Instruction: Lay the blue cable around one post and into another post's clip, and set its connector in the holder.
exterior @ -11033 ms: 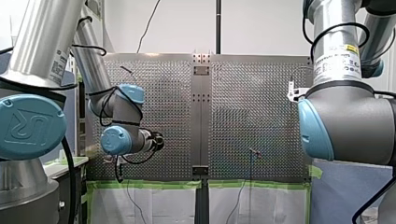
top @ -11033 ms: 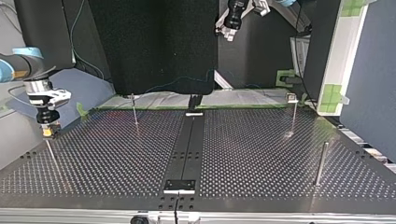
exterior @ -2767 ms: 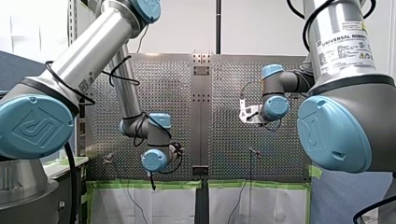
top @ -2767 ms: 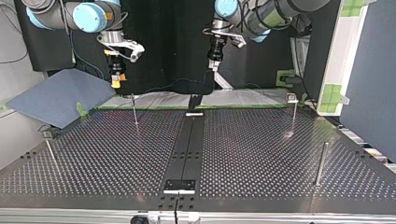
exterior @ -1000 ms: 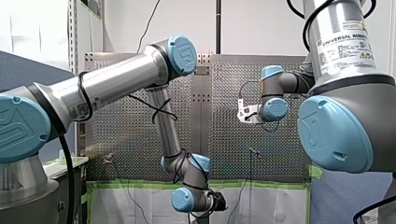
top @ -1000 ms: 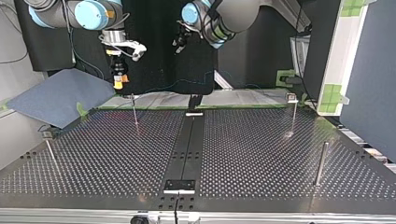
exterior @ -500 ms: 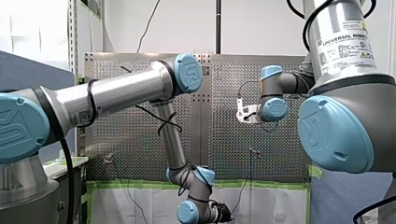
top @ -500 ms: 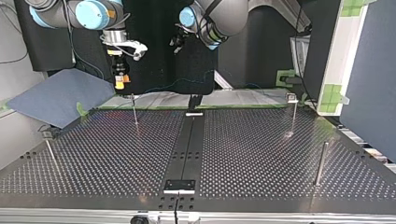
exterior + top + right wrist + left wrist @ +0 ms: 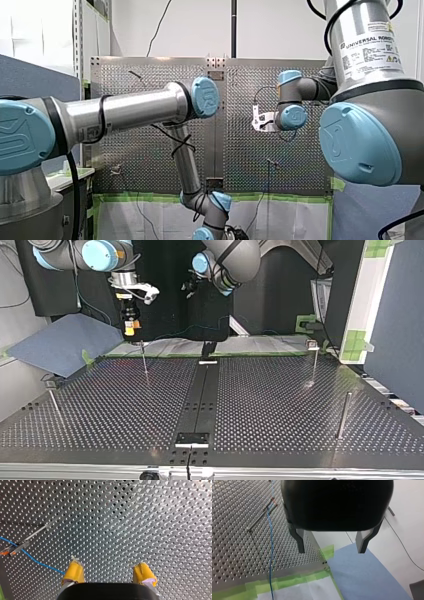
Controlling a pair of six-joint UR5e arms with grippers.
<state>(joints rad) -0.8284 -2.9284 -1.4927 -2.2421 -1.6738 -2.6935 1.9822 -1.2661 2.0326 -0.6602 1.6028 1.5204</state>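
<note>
The blue cable [image 9: 271, 555] hangs from the clip on a thin post [image 9: 259, 520] and runs down over the green tape. My left gripper [image 9: 330, 542], black with metal fingers, is open and empty, off the table's corner and beside that cable. My right gripper [image 9: 109, 572] has yellow pads and stands open above the perforated plate; the cable [image 9: 35, 560] passes beside one pad without touching it. In the top view my right gripper [image 9: 129, 329] hovers just above the clipped post [image 9: 144, 360]. I cannot make out the connector.
More thin posts stand on the plate [image 9: 54, 402] [image 9: 314, 362], and a thicker one [image 9: 344, 415] stands at the top view's right. A small bracket [image 9: 192, 438] sits on the dark centre strip. A blue-grey mat [image 9: 367, 580] lies past the taped edge.
My left arm has swung lower in the front view, its gripper now at the bottom edge. My right gripper has moved sideways toward the clipped post.
</note>
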